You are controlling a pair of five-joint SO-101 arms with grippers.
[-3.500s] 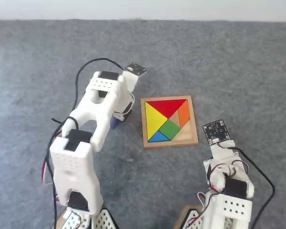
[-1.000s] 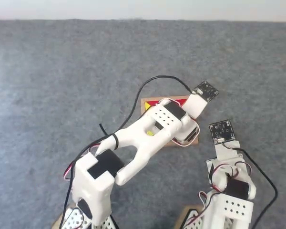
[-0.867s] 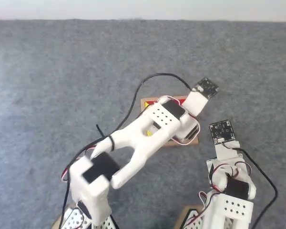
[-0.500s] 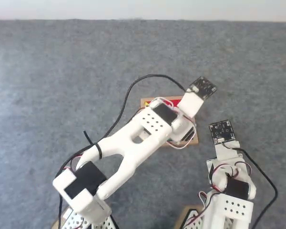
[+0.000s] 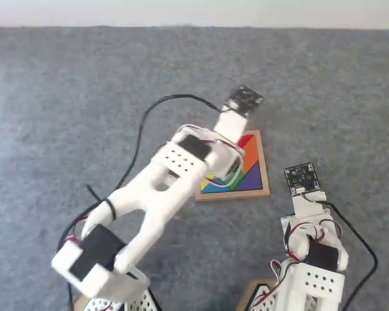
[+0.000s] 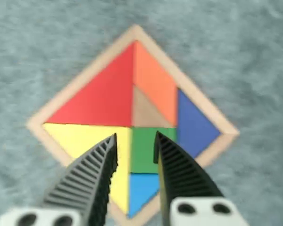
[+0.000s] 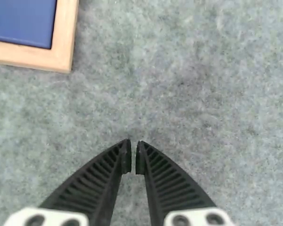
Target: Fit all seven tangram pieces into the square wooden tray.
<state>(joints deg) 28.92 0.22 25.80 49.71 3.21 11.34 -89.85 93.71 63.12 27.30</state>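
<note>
Tray nearly filled; both grippers empty.

We find the tray [image 6: 134, 31] on the grey carpet [image 5: 65, 97] with six pieces seated in it: red triangle [image 6: 99, 94], orange piece [image 6: 153, 80], dark blue triangle [image 6: 193, 125], green square [image 6: 144, 148], yellow triangle [image 6: 82, 139] and light blue triangle [image 6: 141, 188]. The left gripper [image 6: 134, 141] hangs above the tray, jaws spread and holding nothing, and the green square shows between them. The right gripper [image 7: 133, 148] sits over carpet near a tray corner, jaws pressed together on nothing. In the high view the left arm [image 5: 162, 188] covers part of the tray.
</note>
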